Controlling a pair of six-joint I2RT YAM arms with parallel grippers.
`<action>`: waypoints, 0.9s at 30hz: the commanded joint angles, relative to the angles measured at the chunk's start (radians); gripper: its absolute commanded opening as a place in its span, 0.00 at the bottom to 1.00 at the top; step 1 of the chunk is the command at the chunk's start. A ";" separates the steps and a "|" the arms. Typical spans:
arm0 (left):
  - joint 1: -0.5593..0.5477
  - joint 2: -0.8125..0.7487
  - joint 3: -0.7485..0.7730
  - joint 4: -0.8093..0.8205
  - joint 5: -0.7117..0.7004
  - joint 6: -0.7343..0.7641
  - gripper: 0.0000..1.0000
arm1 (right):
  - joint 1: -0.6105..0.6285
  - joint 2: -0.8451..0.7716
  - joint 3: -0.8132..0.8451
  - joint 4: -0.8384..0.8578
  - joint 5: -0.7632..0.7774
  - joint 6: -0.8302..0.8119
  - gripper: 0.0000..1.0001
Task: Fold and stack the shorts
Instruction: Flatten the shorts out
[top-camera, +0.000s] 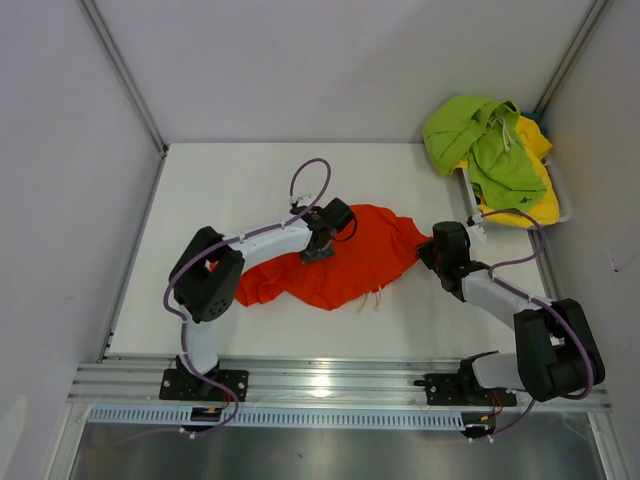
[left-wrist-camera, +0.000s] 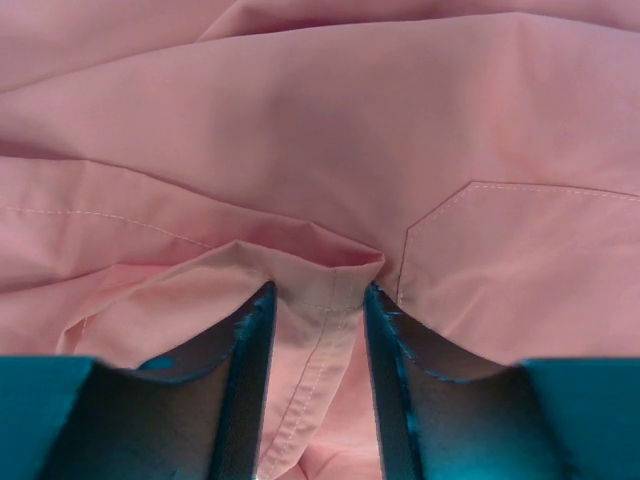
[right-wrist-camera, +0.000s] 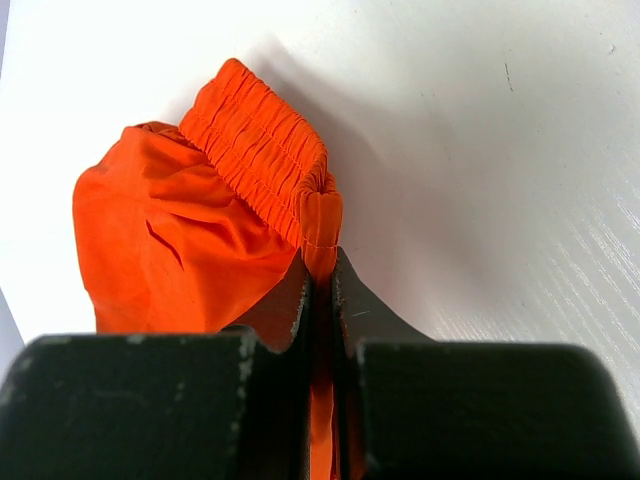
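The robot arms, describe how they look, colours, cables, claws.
Both the left arm and right arm have white tubular links between bulky black joint housings, each trailed by a looping purple cable. Each sits on a black base plate. The left claw and right claw have two flat, dark, tapering fingers.

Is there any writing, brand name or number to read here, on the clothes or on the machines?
No text can be read in any view.
The orange shorts show only plain fabric and stitching.
The lime green shorts show no legible logo from here.
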 joint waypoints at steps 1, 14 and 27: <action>-0.006 0.013 0.028 -0.012 -0.015 0.004 0.48 | 0.005 -0.012 -0.003 0.044 0.013 -0.014 0.00; -0.007 -0.013 0.005 -0.042 -0.049 -0.002 0.00 | 0.005 -0.038 0.002 0.010 0.032 -0.029 0.00; 0.063 -0.452 -0.090 -0.143 -0.092 0.097 0.00 | 0.054 -0.182 0.396 -0.595 0.145 0.002 0.00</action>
